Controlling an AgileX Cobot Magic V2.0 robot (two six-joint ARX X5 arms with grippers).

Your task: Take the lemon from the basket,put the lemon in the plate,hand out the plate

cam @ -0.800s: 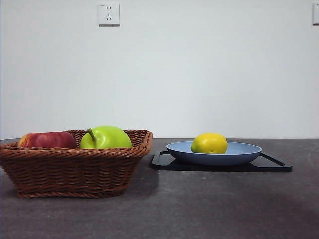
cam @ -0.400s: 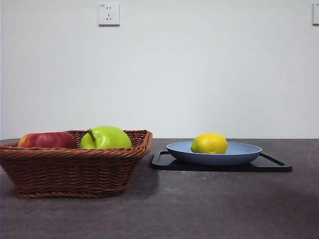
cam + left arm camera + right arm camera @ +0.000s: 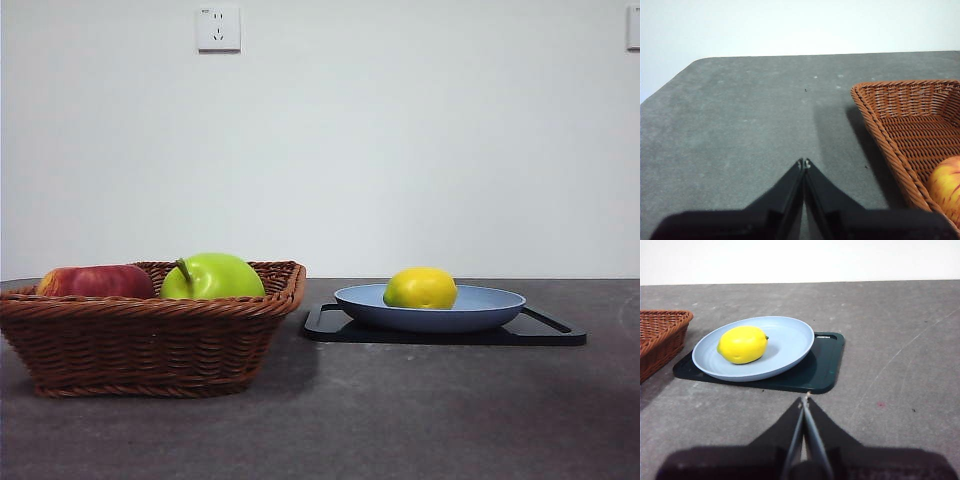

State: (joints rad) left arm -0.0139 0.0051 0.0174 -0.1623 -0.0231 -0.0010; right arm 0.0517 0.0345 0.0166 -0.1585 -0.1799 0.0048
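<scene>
Dark grey tabletop (image 3: 400,420) carries the basket (image 3: 150,340) and the plate (image 3: 490,305), with the lemon (image 3: 420,288) lying in the plate on a black tray (image 3: 825,370). Left tool (image 3: 804,162) and right tool (image 3: 805,397) are both closed, empty. Lifting the plate unevenly could roll the lemon off.

Picture edge cuts off the basket (image 3: 910,130) and red apple (image 3: 946,182)

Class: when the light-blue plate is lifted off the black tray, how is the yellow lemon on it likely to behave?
The small yellow oval lemon would probably roll, being rounded and loose. The wide shallow light-blue plate has a low rim, so tilting might spill it.
</scene>
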